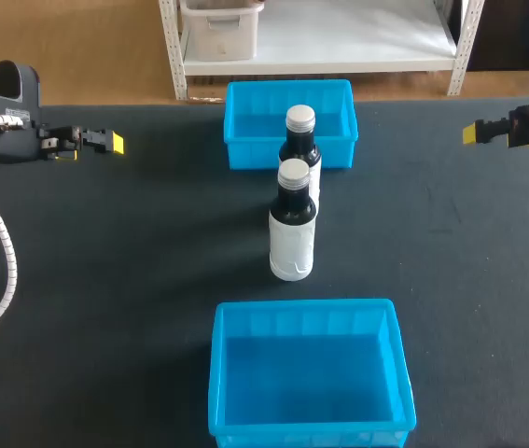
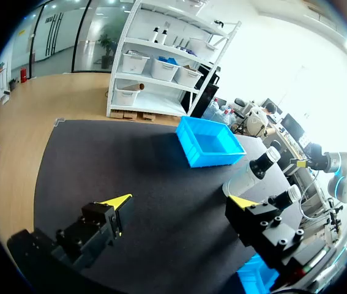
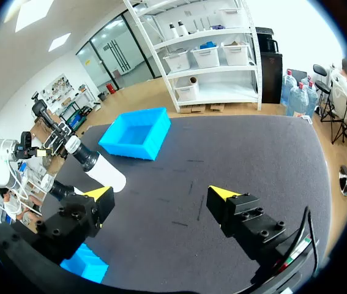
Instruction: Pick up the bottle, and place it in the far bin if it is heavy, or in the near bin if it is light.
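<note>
Two dark bottles with white labels and silver caps stand upright in a row between the bins. The nearer bottle [image 1: 293, 229] [image 2: 285, 197] [image 3: 61, 190] hides the base of the farther bottle [image 1: 300, 142] [image 2: 251, 173] [image 3: 97, 166], which stands just before the far blue bin [image 1: 289, 105] [image 2: 210, 142] [image 3: 136, 131]. The near blue bin [image 1: 308, 373] [image 2: 254, 274] [image 3: 85, 261] holds nothing. My left gripper [image 1: 107, 142] [image 2: 179, 202] hovers open at the far left, well away from the bottles. Far to the right, my right gripper [image 1: 475, 133] [image 3: 160, 193] is also open with nothing between its fingers.
The dark table mat [image 1: 133, 261] spreads wide on both sides of the bottles. A white spiral cable [image 1: 5, 252] hangs from my left arm over the table's left part.
</note>
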`<state>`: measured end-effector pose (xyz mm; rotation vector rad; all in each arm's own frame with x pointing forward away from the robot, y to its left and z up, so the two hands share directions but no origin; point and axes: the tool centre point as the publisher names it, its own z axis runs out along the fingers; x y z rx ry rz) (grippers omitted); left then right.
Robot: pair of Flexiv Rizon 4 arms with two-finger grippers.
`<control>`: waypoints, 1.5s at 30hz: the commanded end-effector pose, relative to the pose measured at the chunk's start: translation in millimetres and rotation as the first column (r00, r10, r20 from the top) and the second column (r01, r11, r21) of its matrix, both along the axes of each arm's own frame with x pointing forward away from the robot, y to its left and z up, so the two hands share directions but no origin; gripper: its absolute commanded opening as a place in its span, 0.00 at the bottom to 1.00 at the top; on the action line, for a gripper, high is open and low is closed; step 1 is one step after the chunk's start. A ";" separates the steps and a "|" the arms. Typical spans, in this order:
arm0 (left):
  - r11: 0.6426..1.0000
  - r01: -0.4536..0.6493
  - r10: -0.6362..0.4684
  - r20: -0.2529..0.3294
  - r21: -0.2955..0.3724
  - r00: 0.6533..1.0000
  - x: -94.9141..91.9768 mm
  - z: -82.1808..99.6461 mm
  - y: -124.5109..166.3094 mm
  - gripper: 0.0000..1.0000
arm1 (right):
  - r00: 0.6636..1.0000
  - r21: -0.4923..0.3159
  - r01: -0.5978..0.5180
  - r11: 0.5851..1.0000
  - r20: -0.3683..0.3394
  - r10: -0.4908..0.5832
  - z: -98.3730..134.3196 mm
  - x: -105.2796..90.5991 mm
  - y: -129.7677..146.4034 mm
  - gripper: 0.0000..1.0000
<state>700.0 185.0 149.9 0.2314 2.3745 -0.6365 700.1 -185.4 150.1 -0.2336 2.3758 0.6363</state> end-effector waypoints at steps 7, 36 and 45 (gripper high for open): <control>1.000 0.000 0.000 0.000 0.000 1.000 0.0 0.0 0.0 1.00 | 1.000 -0.003 0.005 1.000 0.000 -0.005 0.8 -1.3 0.6 1.00; 1.000 0.000 0.000 0.000 0.000 1.000 0.0 0.0 0.0 1.00 | 0.817 -0.064 -0.507 0.860 0.282 0.503 12.3 -5.1 -8.3 1.00; 1.000 0.000 0.000 0.000 0.000 1.000 0.0 0.0 0.0 1.00 | 0.817 -0.064 -0.507 0.860 0.282 0.503 12.3 -5.1 -8.3 1.00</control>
